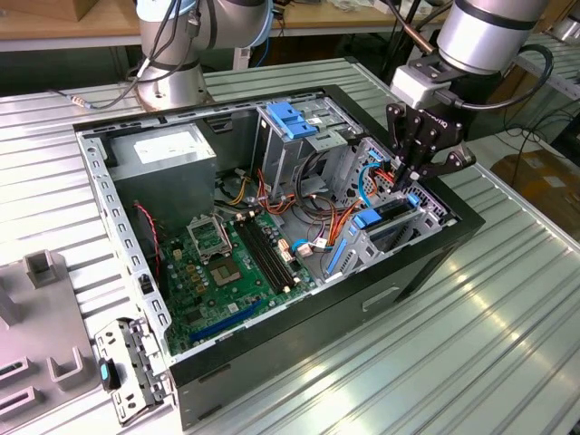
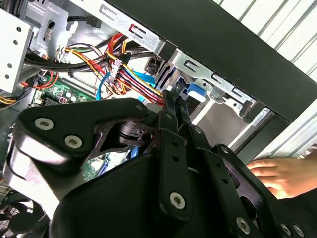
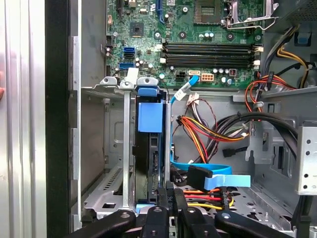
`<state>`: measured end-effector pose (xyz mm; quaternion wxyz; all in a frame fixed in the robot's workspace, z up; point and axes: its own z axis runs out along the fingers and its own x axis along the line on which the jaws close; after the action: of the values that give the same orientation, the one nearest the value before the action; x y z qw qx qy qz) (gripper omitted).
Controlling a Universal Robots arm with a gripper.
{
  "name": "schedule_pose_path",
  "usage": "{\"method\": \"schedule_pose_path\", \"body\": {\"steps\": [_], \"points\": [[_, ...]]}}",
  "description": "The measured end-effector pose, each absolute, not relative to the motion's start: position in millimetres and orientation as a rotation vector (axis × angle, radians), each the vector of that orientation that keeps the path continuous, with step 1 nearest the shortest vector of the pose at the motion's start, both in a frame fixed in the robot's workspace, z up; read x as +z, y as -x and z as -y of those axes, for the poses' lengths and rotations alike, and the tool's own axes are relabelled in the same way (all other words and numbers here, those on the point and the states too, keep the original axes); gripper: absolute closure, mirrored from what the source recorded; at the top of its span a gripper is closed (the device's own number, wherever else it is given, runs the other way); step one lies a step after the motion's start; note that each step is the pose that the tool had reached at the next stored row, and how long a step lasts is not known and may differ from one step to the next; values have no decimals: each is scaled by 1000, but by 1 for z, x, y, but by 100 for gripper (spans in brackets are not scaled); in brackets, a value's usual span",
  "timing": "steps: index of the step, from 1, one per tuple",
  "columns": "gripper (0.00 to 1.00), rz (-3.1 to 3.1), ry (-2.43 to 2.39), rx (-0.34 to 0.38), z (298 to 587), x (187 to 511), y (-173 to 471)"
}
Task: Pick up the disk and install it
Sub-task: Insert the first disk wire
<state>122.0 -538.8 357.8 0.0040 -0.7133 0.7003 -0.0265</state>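
Note:
The disk (image 1: pixel 391 217) stands on edge in the drive cage at the corner of the open computer case (image 1: pixel 471 217) on the exterior view's right. Its dark body and blue rail (image 3: pixel 150 148) run down between the cage's metal walls, with a blue end tab (image 2: pixel 195 90) at the end near me. My gripper (image 1: pixel 405 181) is directly over that near end. Its thin black fingers (image 3: pixel 161 196) are nearly shut at the disk's edge, most likely with something thin between them. In the second wrist view my gripper (image 2: pixel 174 96) points into the cage beside the blue tab.
Red, yellow and orange cable bundles (image 3: pixel 208 129) and a flat blue cable (image 3: pixel 218 178) lie right beside the cage. The motherboard (image 1: pixel 231 263) and a light-blue latch plate (image 1: pixel 290 118) sit further in. A person's hand (image 2: pixel 277 176) rests outside the case wall. A loose metal bracket (image 1: pixel 127 362) lies on the table.

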Motion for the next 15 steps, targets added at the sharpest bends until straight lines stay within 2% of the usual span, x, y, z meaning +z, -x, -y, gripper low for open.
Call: {"method": "schedule_pose_path", "body": {"steps": [15], "points": [[84,-2199,2226,-88,544,351,-117]]}}
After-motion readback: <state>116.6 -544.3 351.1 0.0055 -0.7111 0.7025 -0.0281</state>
